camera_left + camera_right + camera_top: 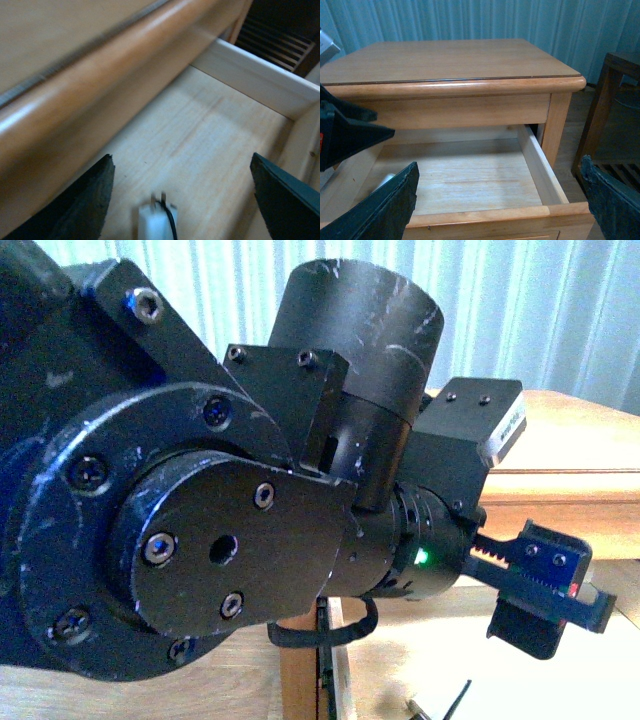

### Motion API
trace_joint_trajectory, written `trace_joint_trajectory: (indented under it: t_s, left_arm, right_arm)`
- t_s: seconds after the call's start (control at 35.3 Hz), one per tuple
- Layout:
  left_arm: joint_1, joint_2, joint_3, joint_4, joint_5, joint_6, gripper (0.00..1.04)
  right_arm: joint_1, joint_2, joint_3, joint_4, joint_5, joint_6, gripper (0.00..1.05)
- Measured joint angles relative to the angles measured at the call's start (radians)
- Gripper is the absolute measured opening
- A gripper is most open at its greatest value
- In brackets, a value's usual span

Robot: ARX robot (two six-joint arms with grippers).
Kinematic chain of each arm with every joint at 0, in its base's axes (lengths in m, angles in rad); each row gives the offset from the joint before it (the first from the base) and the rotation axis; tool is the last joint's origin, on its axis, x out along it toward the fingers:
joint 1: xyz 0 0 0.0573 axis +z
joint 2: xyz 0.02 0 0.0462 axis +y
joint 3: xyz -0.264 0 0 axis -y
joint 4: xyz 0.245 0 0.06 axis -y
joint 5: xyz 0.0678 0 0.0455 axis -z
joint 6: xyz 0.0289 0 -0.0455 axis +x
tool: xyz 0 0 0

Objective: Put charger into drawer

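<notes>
**Left wrist view.** From lower left to lower right, the fingers [85,205] of the left hand [181,160] are spread wide and grip nothing. Between them at bottom centre is the charger [156,222] (white body, black cable, cropped by the frame edge). It appears to rest on the pale floor of the drawer [255,75].

**Right wrist view.** At the left edge the left hand reaches in over the open drawer. A pale sliver at lower left is probably the charger (too little shows to be sure). The cabinet [450,60] fills the centre. The right hand [500,165] is likewise spread and empty, and faces the drawer front.

**Step in hand, as judged.** The charger is released inside the drawer, so placement looks essentially done. The next move calls for lifting the left hand out, clear of the cabinet's overhanging top edge, without snagging the cable.
</notes>
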Motion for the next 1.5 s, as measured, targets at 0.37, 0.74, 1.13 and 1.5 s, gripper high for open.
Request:
trace_joint_trajectory:
  t_s: [0.37,0.74,1.13,1.5]
  left_arm:
    - [0.111,-0.167,0.003,0.024,-0.170,-0.037,0.98]
    - [0.450,-0.864,-0.494,-0.113,-0.237,-0.141,0.98]
    - [0.624,-1.141,-0.771,-0.018,-0.188,-0.139,0.78]
    - [0.646,-1.325,-0.978,0.014,-0.183,-0.087,0.04]
  right_arm:
    - [0.000,0.000,0.000,0.000,0.001,0.000,0.96]
    - [0.000,0.000,0.000,0.000,0.000,0.000,0.96]
    - [0.000,0.000,0.000,0.000,0.000,0.000,0.96]
    - [0.000,0.000,0.000,0.000,0.000,0.000,0.96]
